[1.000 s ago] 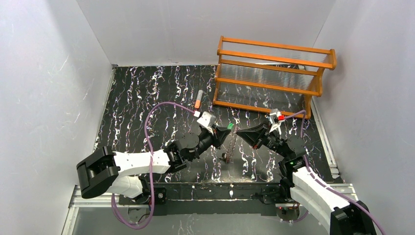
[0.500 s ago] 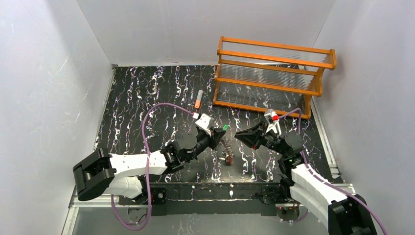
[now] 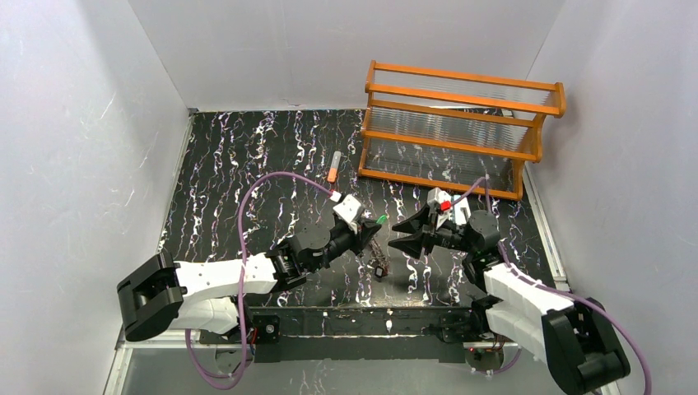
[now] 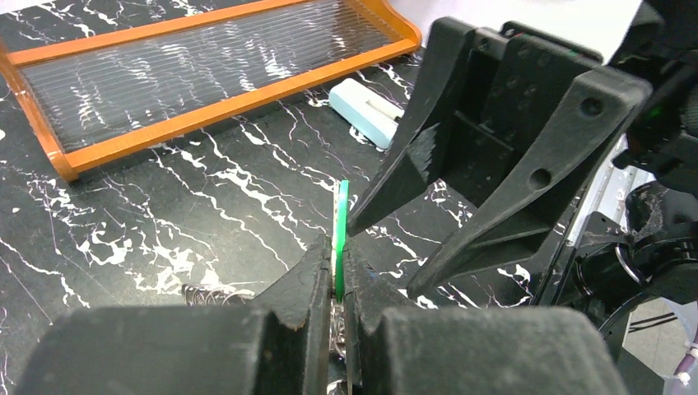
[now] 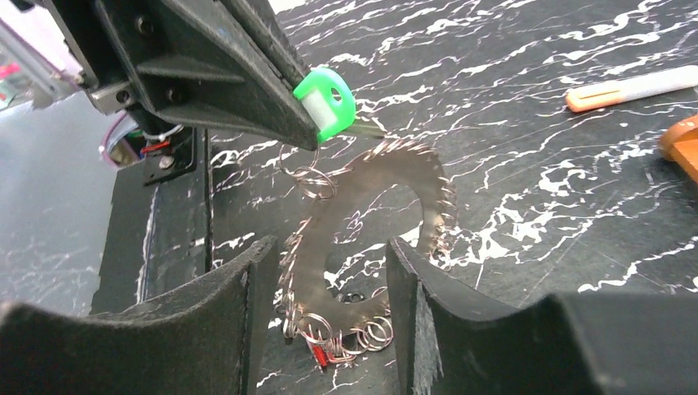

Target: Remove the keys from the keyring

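Clamped green key (image 5: 325,92), dangling keyring (image 5: 411,169)
The left end effector (image 4: 337,255) grips the key; the keyring hangs beneath, in front of the open right end effector's (image 5: 329,247) fingers

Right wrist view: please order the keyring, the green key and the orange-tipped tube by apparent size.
1. keyring
2-3. green key and tube look about alike; the tube lies farther from the camera, so I leave them unranked.
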### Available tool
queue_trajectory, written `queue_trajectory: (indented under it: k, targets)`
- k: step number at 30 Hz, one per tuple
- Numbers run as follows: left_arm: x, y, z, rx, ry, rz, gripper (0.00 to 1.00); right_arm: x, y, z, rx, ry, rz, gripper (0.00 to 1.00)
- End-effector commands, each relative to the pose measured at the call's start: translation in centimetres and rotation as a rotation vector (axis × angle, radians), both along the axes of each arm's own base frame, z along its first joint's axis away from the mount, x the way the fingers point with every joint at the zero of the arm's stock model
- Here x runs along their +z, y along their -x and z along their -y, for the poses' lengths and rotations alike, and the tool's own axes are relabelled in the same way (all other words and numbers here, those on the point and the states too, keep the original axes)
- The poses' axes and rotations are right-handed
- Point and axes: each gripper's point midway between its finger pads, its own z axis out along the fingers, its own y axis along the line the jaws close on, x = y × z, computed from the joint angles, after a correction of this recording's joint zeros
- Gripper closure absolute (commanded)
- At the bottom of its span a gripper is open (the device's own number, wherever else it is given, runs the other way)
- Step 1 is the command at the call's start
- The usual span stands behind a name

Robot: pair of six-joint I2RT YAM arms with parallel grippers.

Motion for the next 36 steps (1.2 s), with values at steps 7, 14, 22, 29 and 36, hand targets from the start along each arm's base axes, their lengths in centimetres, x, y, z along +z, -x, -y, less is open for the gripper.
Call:
queue_trajectory:
  k: [7, 14, 22, 29, 36]
  targets:
    - [3.3, -0.2, 0.4, -0.014, 0.034, 0.05, 1.0, 3.1, 0.0, -1.4, 0.158, -0.011, 0.155, 0.4]
    - [3.0, -0.3, 0.5, -0.013, 0.026, 0.05, 1.0, 4.8, -0.3, -0.9, 0.049, -0.029, 0.054, 0.37]
    - [3.4, 0.3, 0.8, -0.055, 0.027, 0.061, 1.0, 4.3, -0.6, -0.8, 0.033, -0.019, 0.038, 0.38]
    - [3.7, 1.0, 1.2, -0.1, 0.028, 0.075, 1.0, 2.7, -0.3, -1.6, 0.147, 0.007, 0.133, 0.43]
    - [4.2, 1.5, 1.5, -0.135, 0.036, 0.087, 1.0, 1.7, 0.3, -2.4, 0.3, -0.001, 0.182, 0.48]
